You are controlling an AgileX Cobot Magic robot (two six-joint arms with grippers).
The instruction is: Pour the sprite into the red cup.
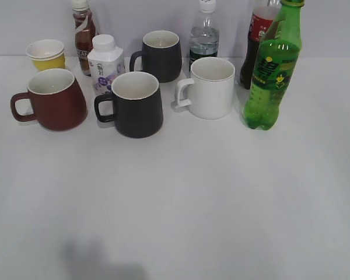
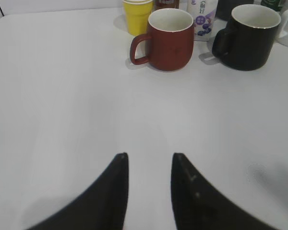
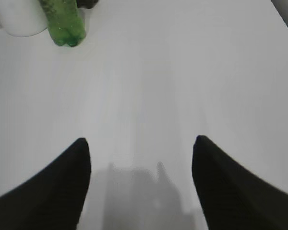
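The sprite (image 1: 273,70), a tall green bottle with a green label, stands upright at the back right of the white table; its base shows in the right wrist view (image 3: 65,26). The red cup (image 1: 53,99), dark red with a white inside and its handle to the left, stands upright at the back left, and also shows in the left wrist view (image 2: 168,39). My left gripper (image 2: 150,157) is open and empty, well short of the red cup. My right gripper (image 3: 140,141) is wide open and empty, well short of the sprite. Neither gripper shows in the exterior view.
Between cup and bottle stand a black mug (image 1: 134,104), a second black mug (image 1: 161,55), a white mug (image 1: 210,87), a small white milk bottle (image 1: 105,65), a brown drink bottle (image 1: 83,35), a clear water bottle (image 1: 205,34) and a cola bottle (image 1: 258,41); a yellow paper cup stands behind the red cup.
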